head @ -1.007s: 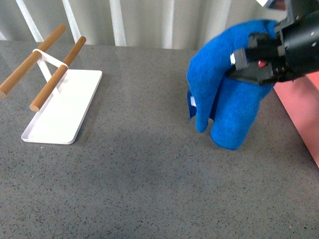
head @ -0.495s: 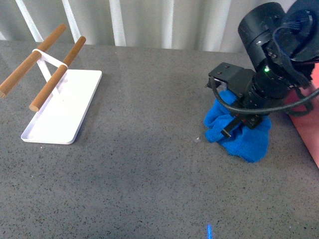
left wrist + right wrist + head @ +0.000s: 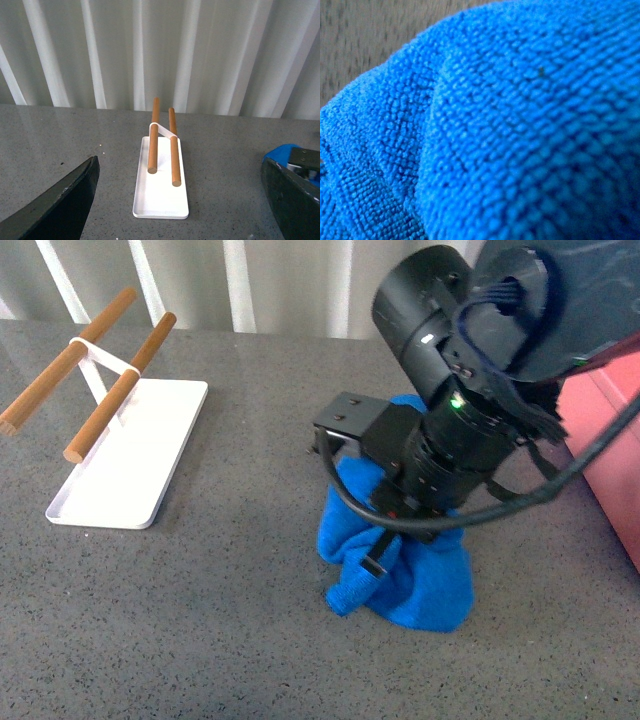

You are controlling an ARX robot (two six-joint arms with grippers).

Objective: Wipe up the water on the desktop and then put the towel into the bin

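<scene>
On table (image 3: pixel 230 580), right of centre: towel (image 3: pixel 425 590) bunched in low heap, resting on speckled surface. Bin (image 3: pixel 610 460) at right edge, apart from towel. Right end effector (image 3: pixel 385 555) pointing down into heap, arm body over it; fingertips buried in cloth, cannot tell whether spread or pinching. Right wrist view filled with blue pile, close up. Left end effector (image 3: pixel 179 167) hanging above table, fingers (image 3: pixel 75 195) spread wide. White tray (image 3: pixel 130 455) with two wooden bars (image 3: pixel 118 388) at far left, well apart from towel.
</scene>
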